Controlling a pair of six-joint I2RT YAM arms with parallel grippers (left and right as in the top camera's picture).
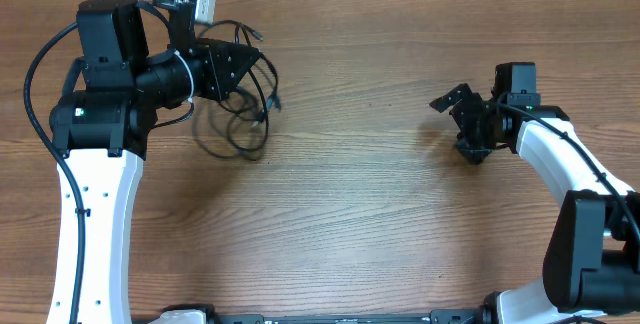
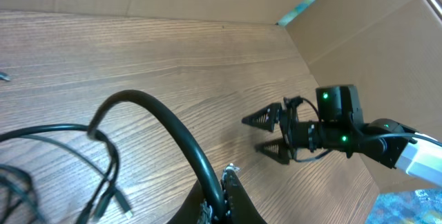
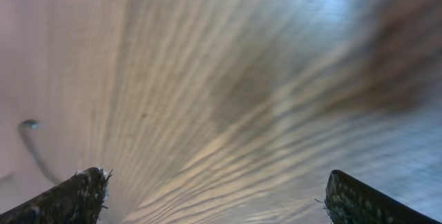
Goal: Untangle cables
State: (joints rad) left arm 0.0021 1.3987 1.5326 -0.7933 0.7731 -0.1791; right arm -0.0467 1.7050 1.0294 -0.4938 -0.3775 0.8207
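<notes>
My top camera sees clearly. The light is bright and even all over the wooden table (image 1: 380, 194), and the shadows are soft and faint. My left wrist camera is sharp far away, but the black cable (image 2: 173, 137) right by the lens looks fat and a bit fuzzy. My right wrist camera is very blurry. The wood smears into streaks, with a pale blue shine at the top right and a dark smudge beside it.

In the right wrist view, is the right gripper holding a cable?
No, the right gripper has its jaws wide apart with only bare table between them.
</notes>
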